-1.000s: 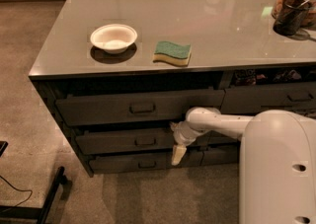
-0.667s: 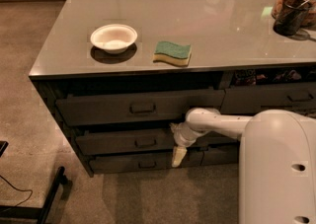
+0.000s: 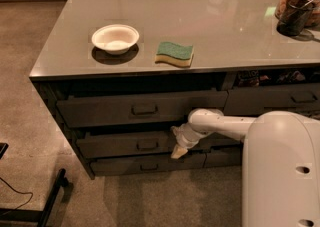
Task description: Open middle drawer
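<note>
The middle drawer (image 3: pixel 120 144) is a dark grey-brown front with a small centre handle (image 3: pixel 147 145), below the taller top drawer (image 3: pixel 140 108) and above the slim bottom drawer (image 3: pixel 145 163). It stands pulled out a little from the cabinet. My gripper (image 3: pixel 179 151) hangs from the white arm at the middle drawer's right end, pointing down, its tan fingertips level with the drawer's lower edge. It is well to the right of the handle.
On the grey counter (image 3: pixel 200 16) sit a white bowl (image 3: pixel 115 38), a green-and-yellow sponge (image 3: pixel 174 53), a dark cup (image 3: pixel 295 17) and a jar behind it. My white body (image 3: pixel 282 171) fills the lower right. A dark stand leg (image 3: pixel 47 203) lies on the floor at left.
</note>
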### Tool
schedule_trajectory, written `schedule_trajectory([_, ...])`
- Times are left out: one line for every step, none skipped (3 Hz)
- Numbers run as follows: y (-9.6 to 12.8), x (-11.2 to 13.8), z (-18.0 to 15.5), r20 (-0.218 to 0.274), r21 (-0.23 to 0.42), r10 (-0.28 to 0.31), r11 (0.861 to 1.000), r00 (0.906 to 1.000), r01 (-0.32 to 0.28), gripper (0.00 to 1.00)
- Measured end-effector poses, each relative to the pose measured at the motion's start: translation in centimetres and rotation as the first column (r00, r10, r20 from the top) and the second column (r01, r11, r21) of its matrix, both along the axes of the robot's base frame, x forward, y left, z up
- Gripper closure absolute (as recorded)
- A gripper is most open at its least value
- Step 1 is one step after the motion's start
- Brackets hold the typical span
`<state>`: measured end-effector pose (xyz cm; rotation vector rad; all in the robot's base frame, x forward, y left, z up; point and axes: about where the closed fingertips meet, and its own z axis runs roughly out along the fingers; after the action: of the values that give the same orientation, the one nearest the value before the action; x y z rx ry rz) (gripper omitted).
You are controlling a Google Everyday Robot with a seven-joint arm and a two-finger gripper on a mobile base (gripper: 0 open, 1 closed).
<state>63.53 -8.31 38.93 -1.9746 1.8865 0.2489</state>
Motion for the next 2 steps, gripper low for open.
schedule_trajectory([0.00,0.00,0.00,0.000,0.000,0.000,1.000,1.0000,0.000,0.64])
schedule_trajectory([0.00,0.00,0.00,0.000,0.000,0.000,1.000,1.0000,0.000,0.87])
